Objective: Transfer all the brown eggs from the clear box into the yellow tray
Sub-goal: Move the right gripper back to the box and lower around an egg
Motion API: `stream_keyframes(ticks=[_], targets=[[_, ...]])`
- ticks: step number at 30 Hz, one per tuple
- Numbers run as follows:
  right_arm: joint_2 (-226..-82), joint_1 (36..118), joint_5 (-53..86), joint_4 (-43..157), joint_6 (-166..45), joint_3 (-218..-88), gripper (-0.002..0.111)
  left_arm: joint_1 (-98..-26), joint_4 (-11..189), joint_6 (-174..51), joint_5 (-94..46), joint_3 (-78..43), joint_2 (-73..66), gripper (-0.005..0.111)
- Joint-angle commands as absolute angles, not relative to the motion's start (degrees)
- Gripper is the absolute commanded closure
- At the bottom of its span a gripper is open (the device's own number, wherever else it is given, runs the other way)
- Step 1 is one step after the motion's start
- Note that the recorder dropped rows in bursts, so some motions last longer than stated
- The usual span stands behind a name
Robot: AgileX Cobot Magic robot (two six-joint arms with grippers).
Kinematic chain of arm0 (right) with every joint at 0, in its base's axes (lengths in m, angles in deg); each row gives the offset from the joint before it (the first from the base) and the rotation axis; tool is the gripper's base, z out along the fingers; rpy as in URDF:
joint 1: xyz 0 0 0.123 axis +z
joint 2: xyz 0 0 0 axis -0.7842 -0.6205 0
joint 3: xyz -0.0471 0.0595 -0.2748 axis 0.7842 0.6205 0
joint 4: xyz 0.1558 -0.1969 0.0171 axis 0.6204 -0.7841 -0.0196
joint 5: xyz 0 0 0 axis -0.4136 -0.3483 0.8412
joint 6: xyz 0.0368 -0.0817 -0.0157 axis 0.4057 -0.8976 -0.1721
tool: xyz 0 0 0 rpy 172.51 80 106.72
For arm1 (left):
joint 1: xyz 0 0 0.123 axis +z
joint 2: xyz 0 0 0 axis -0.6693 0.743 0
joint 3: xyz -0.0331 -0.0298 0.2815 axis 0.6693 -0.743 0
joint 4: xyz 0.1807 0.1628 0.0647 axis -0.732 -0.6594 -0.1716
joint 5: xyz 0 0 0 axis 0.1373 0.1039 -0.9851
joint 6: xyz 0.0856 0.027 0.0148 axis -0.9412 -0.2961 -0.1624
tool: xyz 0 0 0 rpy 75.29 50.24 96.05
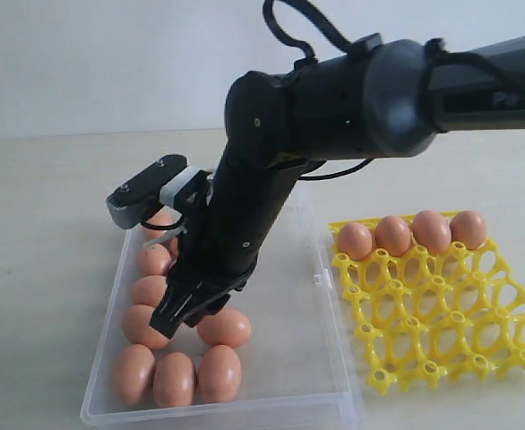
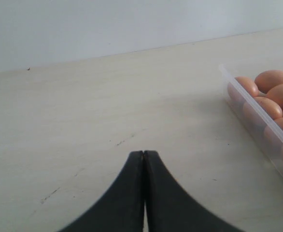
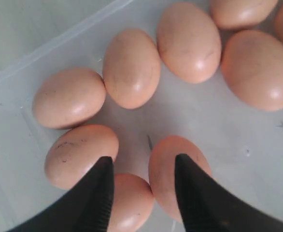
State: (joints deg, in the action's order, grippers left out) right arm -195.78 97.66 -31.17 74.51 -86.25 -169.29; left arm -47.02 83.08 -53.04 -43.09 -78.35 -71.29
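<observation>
Jaws parted, right arm (image 1: 245, 210), over brown eggs (image 3: 132, 67)

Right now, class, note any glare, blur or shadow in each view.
Exterior view: soft light, faint shadow under the arm in the clear box. Right wrist view: small glints on the brown eggs, right claw soft-edged. Left wrist view: eggs hazy behind the box wall.

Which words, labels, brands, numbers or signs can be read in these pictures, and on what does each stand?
None readable: the brown eggs, the yellow tray and the clear box carry no word, number or brand.
Only a small cross-shaped mark shows on the box's floor; it is not a readable letter.
</observation>
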Motion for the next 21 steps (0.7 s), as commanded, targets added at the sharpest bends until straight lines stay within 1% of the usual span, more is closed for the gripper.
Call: stream_keyframes(ticks=[1,5,12,21], targets=[[-200.6,98.3,-37.2,74.1,-86.8,-173.7,0.056,-47.2,83.2,-52.8,-42.3,-78.1,-71.3,0.107],[-203.1,98.3,-39.2,73.2,-86.8,-176.5,0.057,-47.2,83.2,-52.8,-42.3,-78.1,-71.3,0.107],[-203.2,98.3,-41.1,67.9,-86.8,-179.1,0.057,-47.2,83.2,-52.8,-42.3,-78.1,-71.3,0.107],[-203.2,98.3,-42.3,64.8,-86.8,-179.7,0.057,-47.2,83.2,-52.8,-42.3,-78.1,-71.3,0.107]])
